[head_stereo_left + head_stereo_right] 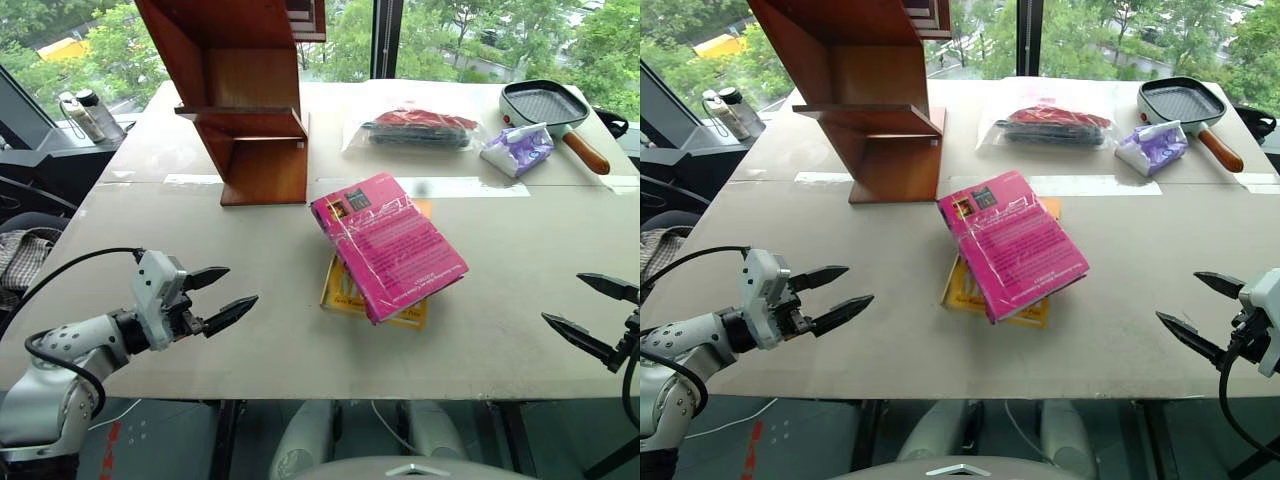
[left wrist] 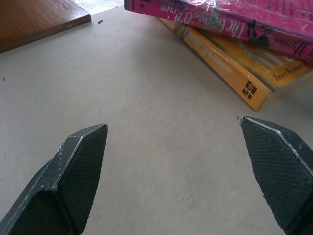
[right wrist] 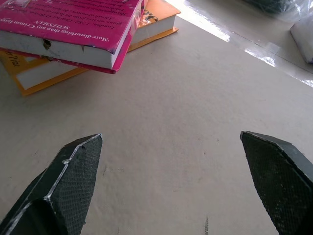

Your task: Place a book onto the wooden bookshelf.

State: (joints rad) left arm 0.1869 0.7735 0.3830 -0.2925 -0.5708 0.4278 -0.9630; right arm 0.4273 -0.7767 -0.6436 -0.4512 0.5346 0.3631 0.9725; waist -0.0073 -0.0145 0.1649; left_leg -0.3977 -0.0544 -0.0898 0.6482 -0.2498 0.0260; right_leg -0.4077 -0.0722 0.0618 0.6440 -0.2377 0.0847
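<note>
Both grippers hung wide open and empty over the near edge of the table (image 1: 150, 215), the left gripper (image 1: 222, 295) and the right gripper (image 1: 592, 318) each pointing inward toward the middle. Between them, well apart from either, the pink book (image 1: 388, 245) lay face down and skewed on top of a yellow-orange book (image 1: 345, 292), one corner overhanging it. It looked thick, stiff and fairly heavy, and its glossy plastic wrap would likely be slippery, so a pinch across the overhanging edge, or one gripper on each long side, seemed the safest hold. Beyond the books, toward the left, stood the wooden bookshelf (image 1: 245, 100), its lower shelves bare
</note>
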